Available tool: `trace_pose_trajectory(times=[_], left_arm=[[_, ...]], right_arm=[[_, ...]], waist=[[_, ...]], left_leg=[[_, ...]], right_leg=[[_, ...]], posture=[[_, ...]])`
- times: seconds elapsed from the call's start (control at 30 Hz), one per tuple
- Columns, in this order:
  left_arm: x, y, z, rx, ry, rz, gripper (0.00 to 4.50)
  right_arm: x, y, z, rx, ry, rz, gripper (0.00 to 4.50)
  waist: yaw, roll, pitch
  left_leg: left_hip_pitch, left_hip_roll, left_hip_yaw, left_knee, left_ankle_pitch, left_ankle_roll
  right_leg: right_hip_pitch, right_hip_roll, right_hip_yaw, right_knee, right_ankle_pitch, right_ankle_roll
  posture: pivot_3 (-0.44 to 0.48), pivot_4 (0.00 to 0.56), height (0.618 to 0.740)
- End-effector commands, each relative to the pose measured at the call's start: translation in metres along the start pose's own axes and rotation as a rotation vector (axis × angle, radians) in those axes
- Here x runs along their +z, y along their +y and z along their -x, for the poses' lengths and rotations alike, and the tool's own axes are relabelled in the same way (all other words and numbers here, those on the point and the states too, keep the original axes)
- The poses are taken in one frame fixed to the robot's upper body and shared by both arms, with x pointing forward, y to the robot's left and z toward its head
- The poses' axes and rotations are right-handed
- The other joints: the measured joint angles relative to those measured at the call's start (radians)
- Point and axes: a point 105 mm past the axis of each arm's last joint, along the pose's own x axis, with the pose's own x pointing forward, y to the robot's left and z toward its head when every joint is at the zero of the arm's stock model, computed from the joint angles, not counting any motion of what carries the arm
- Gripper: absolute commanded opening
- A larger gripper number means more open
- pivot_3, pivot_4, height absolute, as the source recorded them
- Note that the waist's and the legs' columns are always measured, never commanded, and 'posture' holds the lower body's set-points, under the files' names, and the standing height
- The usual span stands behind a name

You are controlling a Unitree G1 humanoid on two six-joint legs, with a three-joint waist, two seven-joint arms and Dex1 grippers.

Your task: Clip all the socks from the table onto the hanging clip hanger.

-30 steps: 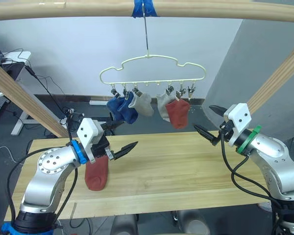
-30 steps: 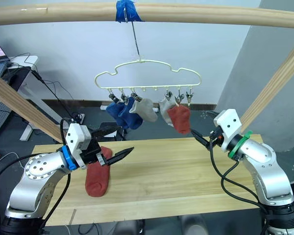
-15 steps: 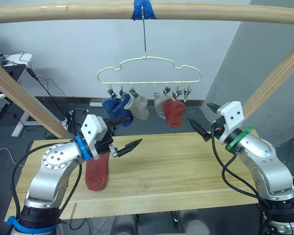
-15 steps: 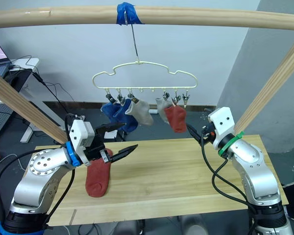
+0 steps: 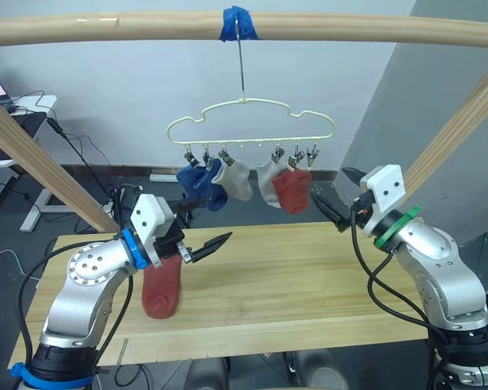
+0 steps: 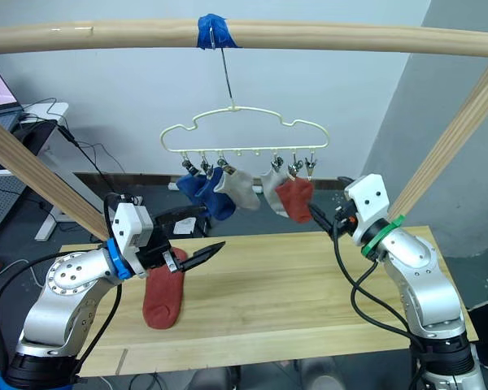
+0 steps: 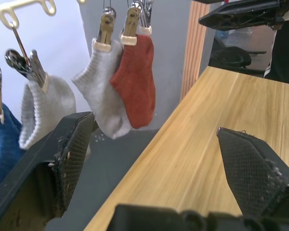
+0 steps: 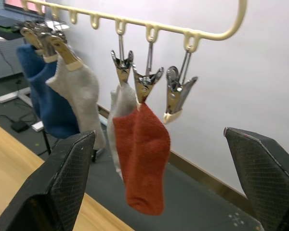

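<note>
1. The table [image 5: 309,276] is a long pale wooden plank top spanning the scene, with the wooden rail [image 5: 350,28] overhead carrying a blue tape wrap where the hanger's hook hangs.
2. The clip hanger [image 5: 252,122] hangs from that rail above the table's far edge, its row of clips along the bottom bar.
3. Five socks already hang clipped: two blue socks [image 5: 199,180] at the robot's left end, then a grey sock [image 5: 237,179], then a second grey sock [image 5: 268,180] just beside the clipped red sock [image 5: 293,189]. Judging by this, the task is most of the way done.
4. One red sock [image 5: 160,286] is left lying flat on the table, on the robot's left side, below the left arm.
5. The last clip [image 8: 176,96] at the robot's right end of the bar hangs empty, likely the place for the remaining sock.
6. The left gripper [image 5: 202,233] hovers above the table, just over the lying red sock, jaws spread wide and holding nothing.
7. The right gripper [image 5: 332,203] is raised near the hanger's right end, close to the clipped red sock, jaws also wide apart and empty.
</note>
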Motion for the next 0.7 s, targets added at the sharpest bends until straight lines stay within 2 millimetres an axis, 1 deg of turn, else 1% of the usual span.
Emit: trace_pose_trajectory(times=[0.03, 0.33, 0.57, 0.7], left_arm=[[0.005, 0.003, 0.003, 0.013, -0.022, -0.031, 4.5], [0.004, 0.003, 0.004, 0.004, -0.023, -0.044, 4.5], [0.001, 0.003, 0.005, 0.0, -0.024, -0.05, 4.5], [-0.001, 0.003, 0.007, 0.0, -0.031, -0.034, 4.5]], right_arm=[[0.011, -0.002, 0.003, 0.0, -0.04, 0.006, 4.47], [0.005, -0.002, 0.001, -0.05, -0.027, -0.002, 4.47], [0.003, 0.008, -0.001, -0.056, -0.027, -0.027, 4.47], [0.002, 0.009, -0.002, -0.054, -0.025, -0.035, 4.47]], waist=[[0.0, 0.0, -0.002], [0.0, 0.0, -0.007], [0.0, 0.0, -0.008], [0.0, 0.0, -0.009]], left_leg=[[0.0, 0.0, 0.0, 0.0, 0.0, 0.0], [0.0, 0.0, 0.0, 0.0, 0.0, 0.0], [0.0, 0.0, 0.0, 0.0, 0.0, 0.0], [0.0, 0.0, 0.0, 0.0, 0.0, 0.0]], right_leg=[[0.0, 0.0, 0.0, 0.0, 0.0, 0.0], [0.0, 0.0, 0.0, 0.0, 0.0, 0.0], [0.0, 0.0, 0.0, 0.0, 0.0, 0.0], [0.0, 0.0, 0.0, 0.0, 0.0, 0.0]], posture=[[-0.147, 0.14, 0.74], [-0.148, 0.143, 0.74], [-0.146, 0.144, 0.74], [-0.146, 0.148, 0.74]])
